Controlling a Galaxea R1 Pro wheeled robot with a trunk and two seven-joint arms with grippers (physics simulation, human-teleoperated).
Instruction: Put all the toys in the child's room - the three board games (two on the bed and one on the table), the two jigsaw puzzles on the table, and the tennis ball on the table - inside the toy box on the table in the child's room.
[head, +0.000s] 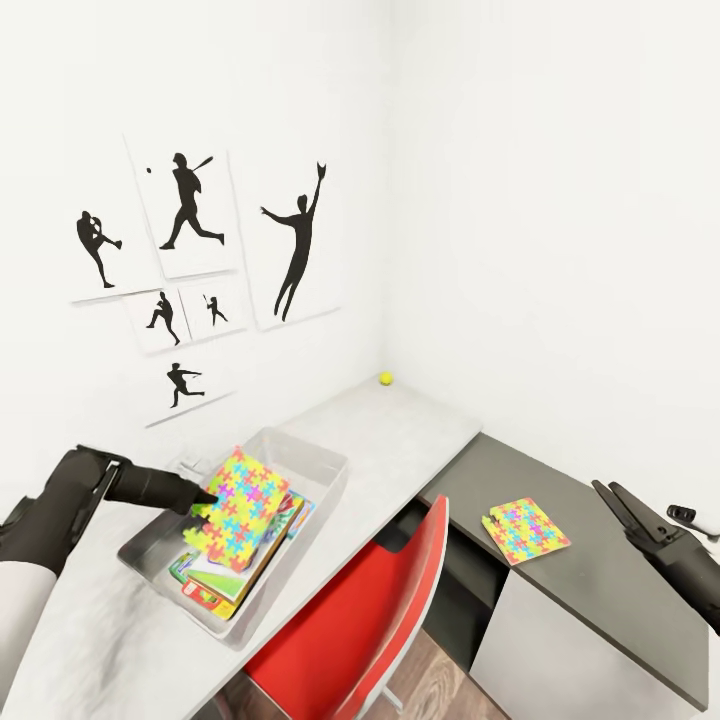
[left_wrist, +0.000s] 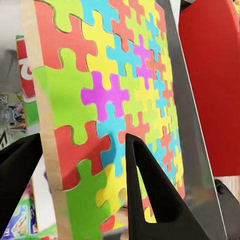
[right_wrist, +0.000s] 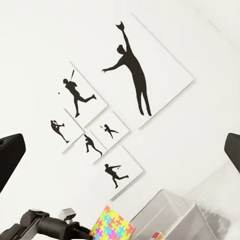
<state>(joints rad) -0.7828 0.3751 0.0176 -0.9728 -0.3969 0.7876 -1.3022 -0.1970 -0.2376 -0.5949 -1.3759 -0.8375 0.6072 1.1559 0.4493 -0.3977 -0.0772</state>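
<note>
From the head camera, the left gripper (head: 203, 500) is reaching over the toy box (head: 322, 462) at the near end of the table (head: 420, 425), pinching a jigsaw puzzle (head: 240, 506) by its edge so the slab is standing tilted inside the box, leaning over the board games (head: 225, 580) already lying in there. The second puzzle (head: 524, 530) is lying flat on the dark cabinet top, and the tennis ball (head: 386, 378) is sitting far back in the corner, well apart from both. The right gripper (head: 625, 512) is hanging over the cabinet with nothing in it, fingers spread wide apart. Over to the left wrist camera: the black fingers (left_wrist: 150, 195) are straddling the puzzle (left_wrist: 110, 105), and here its pale wooden edge is showing, so I'm judging it stiff, light, a little slick, best taken at the rim. The red chair (left_wrist: 210, 85) is looming beyond. The right wrist camera is giving us the wall posters (right_wrist: 127, 75) and the box (right_wrist: 175, 220) from across the room, its fingertips wide apart at the frame edges.
</note>
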